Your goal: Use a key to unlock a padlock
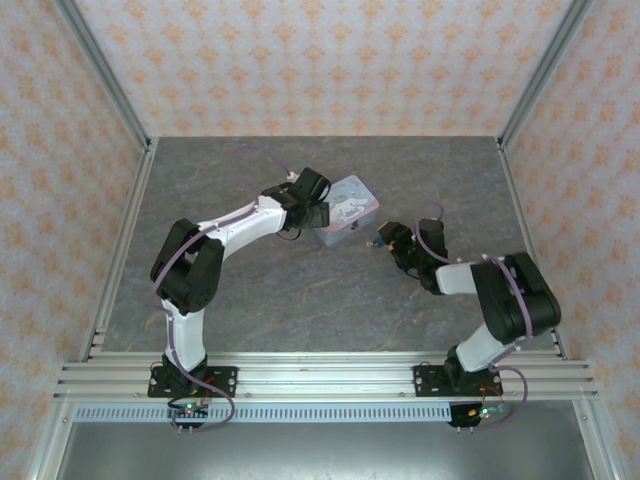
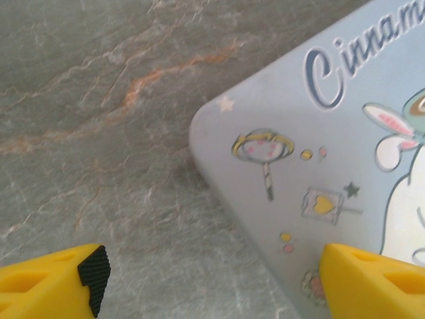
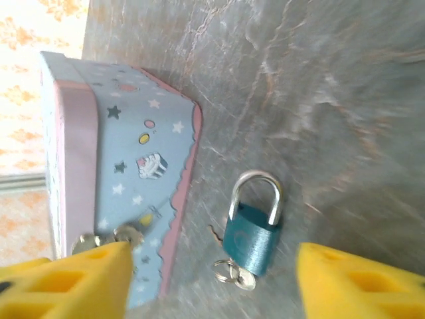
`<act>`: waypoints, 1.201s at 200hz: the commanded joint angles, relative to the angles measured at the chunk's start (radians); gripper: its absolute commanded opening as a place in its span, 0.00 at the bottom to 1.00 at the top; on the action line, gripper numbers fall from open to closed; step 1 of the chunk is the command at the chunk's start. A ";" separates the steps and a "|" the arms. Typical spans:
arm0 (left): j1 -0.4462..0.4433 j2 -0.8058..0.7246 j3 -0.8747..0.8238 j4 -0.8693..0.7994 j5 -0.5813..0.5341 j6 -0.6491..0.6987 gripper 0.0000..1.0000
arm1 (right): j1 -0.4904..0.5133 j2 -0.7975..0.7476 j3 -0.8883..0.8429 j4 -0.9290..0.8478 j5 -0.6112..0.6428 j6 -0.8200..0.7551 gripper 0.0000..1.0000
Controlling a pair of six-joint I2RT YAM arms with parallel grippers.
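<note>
1. Top view: the left end effector point(image 1: 312, 203) sits at the near-left corner of a pastel tin point(image 1: 350, 208) in the middle of the grey marbled bench point(image 1: 250, 290); the right end effector point(image 1: 384, 238) is low over the bench just right of the tin; pale walls point(image 1: 320, 60) with an orange pattern and metal frame posts point(image 1: 100, 70) close in the space.
2. Left wrist view: the left end effector point(image 2: 212, 282) is spread wide and grips nothing; one yellow finger point(image 2: 50, 282) is over bare bench point(image 2: 99, 100), the other over the lid corner of the tin point(image 2: 319, 166); whether that one touches the lid I cannot tell.
3. Right wrist view: the right end effector point(image 3: 212, 282) is wide open and empty; the padlock point(image 3: 252, 236) lies flat on the bench point(image 3: 319, 86) between its fingers, apart from both, just beside the tin point(image 3: 133, 153); a small key ring point(image 3: 234, 274) sits at the padlock's lower end; whether it is locked I cannot tell.
</note>
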 commanded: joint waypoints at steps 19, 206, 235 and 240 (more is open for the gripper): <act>0.043 -0.189 -0.025 -0.190 -0.018 0.021 0.86 | -0.042 -0.335 0.011 -0.399 0.092 -0.121 0.99; 0.422 -0.578 -1.026 1.124 -0.372 0.480 1.00 | -0.139 0.028 -0.110 0.423 0.654 -1.002 0.99; 0.454 -0.447 -1.037 1.266 -0.260 0.505 1.00 | -0.193 0.010 -0.050 0.270 0.566 -0.957 0.99; 0.455 -0.426 -1.046 1.305 -0.246 0.513 1.00 | -0.197 0.004 -0.049 0.254 0.561 -0.953 0.99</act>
